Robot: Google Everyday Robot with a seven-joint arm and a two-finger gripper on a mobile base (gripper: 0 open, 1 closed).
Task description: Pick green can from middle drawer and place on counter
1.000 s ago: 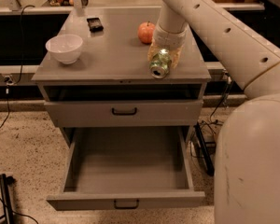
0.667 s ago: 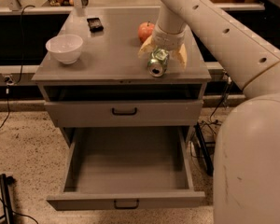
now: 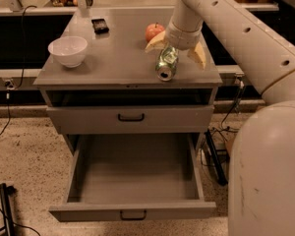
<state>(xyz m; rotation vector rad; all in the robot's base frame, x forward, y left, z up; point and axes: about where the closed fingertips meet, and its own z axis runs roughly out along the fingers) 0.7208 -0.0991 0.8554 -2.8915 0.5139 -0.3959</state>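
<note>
The green can (image 3: 166, 64) lies on its side on the counter (image 3: 118, 58) near the right front edge, its shiny metal end facing me. My gripper (image 3: 176, 49) hangs just above it with its two yellowish fingers (image 3: 155, 42) spread wide to either side of the can, not gripping it. The middle drawer (image 3: 132, 178) is pulled fully out below; its grey interior holds nothing that I can see.
A white bowl (image 3: 67, 51) sits at the counter's left. A red apple (image 3: 154, 32) lies just behind the gripper. A small black object (image 3: 100, 25) lies at the back. The upper drawer (image 3: 131, 118) is slightly ajar. Cables lie on the floor at right.
The fingers were closed around the can a second ago. They have since spread apart and let go; the can now rests on the counter.
</note>
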